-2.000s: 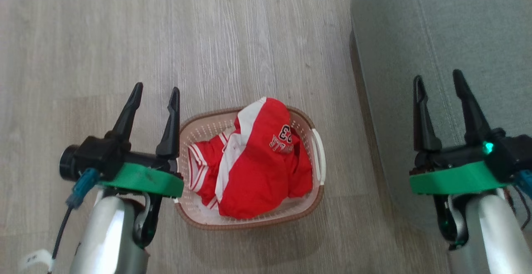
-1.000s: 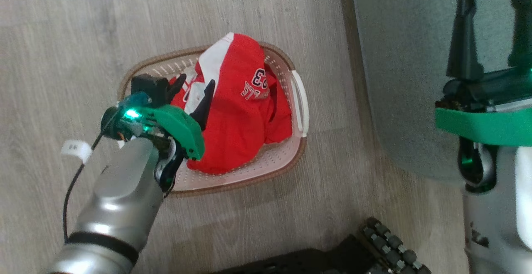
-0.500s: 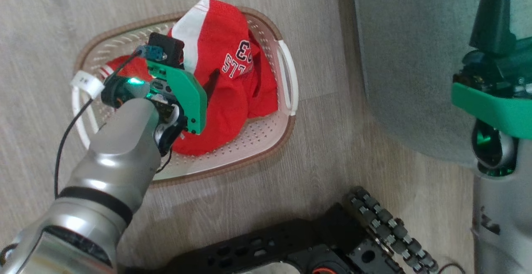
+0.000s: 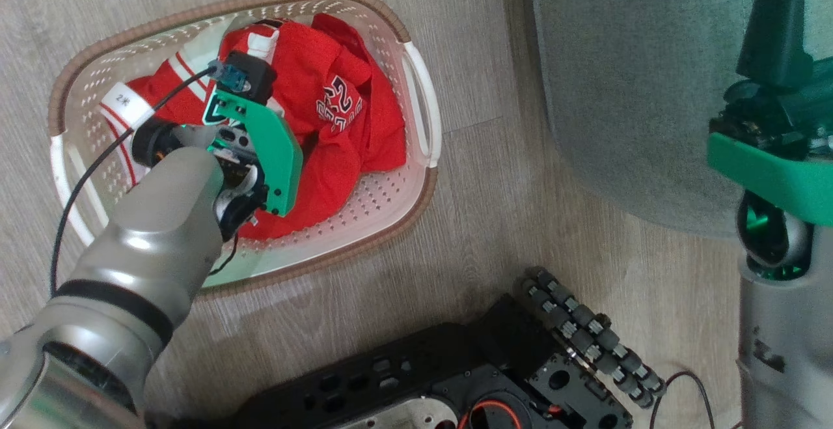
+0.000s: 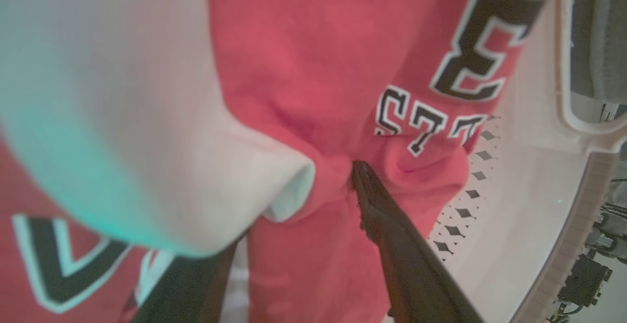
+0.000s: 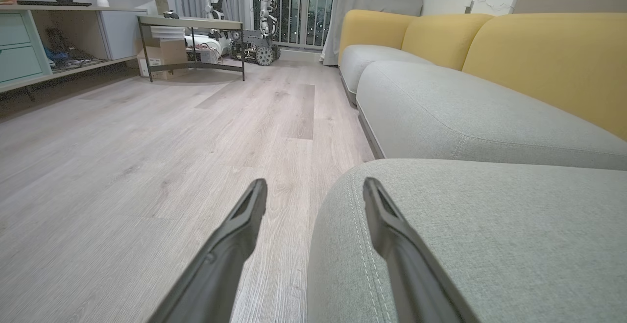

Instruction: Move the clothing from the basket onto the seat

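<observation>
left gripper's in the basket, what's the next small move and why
Probably close the left gripper: its fingers sit apart, sunk in the clothing in the basket, with a fold bunched between them, so a pinch should catch it.

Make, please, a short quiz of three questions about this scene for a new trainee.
1. True or false: the right tool is open and holds nothing.
2. Where is the left tool? A) among the red jerseys in the cream basket; B) flat on the wooden floor; C) raised high above the basket.
3. In the head view, on which side of the basket lies the grey-green sofa cushion?
Key: 1 true; 2 A; 3 the right side.
</observation>
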Motion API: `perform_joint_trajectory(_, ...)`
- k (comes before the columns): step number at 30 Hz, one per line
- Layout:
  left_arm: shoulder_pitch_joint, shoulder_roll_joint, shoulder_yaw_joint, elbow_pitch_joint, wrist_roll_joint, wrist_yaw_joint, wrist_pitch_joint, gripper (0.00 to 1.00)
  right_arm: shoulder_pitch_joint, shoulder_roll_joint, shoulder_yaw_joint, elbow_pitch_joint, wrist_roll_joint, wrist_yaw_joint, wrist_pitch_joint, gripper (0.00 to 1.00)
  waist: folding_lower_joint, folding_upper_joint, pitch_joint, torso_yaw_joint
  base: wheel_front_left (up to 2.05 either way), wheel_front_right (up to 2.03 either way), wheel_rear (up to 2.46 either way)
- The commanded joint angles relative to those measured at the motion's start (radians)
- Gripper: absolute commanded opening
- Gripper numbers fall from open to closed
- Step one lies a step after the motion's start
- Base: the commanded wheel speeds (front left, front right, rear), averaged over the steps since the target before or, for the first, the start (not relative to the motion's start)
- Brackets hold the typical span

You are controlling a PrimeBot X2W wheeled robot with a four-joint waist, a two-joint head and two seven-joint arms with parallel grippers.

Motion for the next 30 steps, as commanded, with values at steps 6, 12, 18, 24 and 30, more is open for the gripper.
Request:
perform_joint_trajectory(6, -0.012, 0.036, -0.048, -0.028, -0.062, -0.006, -0.009, 0.15, 0.017, 0.004, 0.015, -0.031, 0.01, 0.0, -0.005, 1.0, 0.0, 0.0, -0.003, 0.003, 0.0, 0.0, 0.0)
perform_joint_trajectory(12, -0.015, 0.043, -0.115, -0.059, -0.117, -0.006, -0.035, 0.0, 0.006, 0.004, 0.018, -0.019, 0.011, 0.0, -0.005, 1.0, 0.0, 0.0, -0.026, 0.012, 0.0, 0.0, 0.0)
perform_joint_trajectory(18, -0.008, 0.044, -0.162, -0.079, -0.167, -0.006, -0.076, 0.0, 0.004, 0.004, 0.012, -0.007, 0.012, 0.0, -0.005, 1.0, 0.0, 0.0, -0.074, 0.027, 0.0, 0.0, 0.0)
perform_joint_trajectory(24, 0.006, 0.038, -0.203, -0.112, -0.217, -0.006, -0.176, 0.0, 0.014, 0.004, -0.008, 0.012, 0.003, 0.0, -0.005, 1.0, 0.0, 0.0, -0.153, 0.063, 0.0, 0.0, 0.0)
perform_joint_trajectory(30, 0.038, 0.039, -0.251, -0.152, -0.212, -0.006, -0.291, 0.0, 0.036, 0.004, -0.008, 0.04, 0.002, 0.0, -0.005, 1.0, 0.0, 0.0, -0.261, 0.106, 0.0, 0.0, 0.0)
